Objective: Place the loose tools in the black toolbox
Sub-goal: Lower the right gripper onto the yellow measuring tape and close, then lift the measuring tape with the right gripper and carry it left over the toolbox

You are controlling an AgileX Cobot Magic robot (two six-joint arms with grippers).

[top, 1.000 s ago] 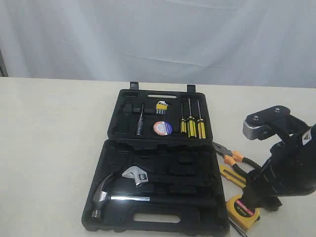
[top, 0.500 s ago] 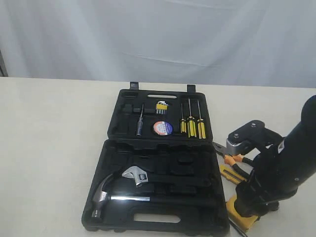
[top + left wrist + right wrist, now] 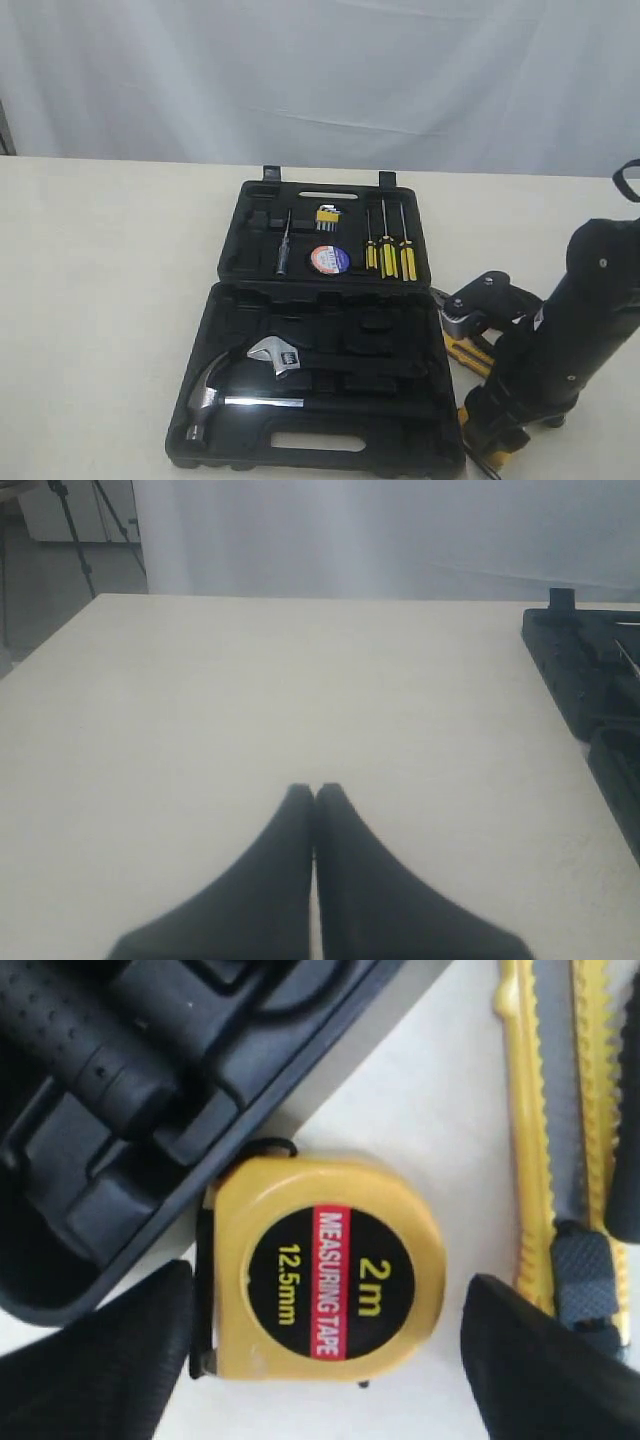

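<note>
Two fingers (image 3: 100, 1360) of the right gripper (image 3: 325, 1335) are standing wide apart, flanking the tape measure (image 3: 325, 1265), which is lying on the table (image 3: 440, 1080) between the toolbox (image 3: 400, 447) and the knife (image 3: 560, 1160). The left gripper (image 3: 315, 810) is hovering closed over bare table.

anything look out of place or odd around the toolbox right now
Several tools lie outside the case: the yellow tape measure sits on the table right beside the black toolbox, with the utility knife and pliers next to it. Nothing looks spilled or damaged.
</note>
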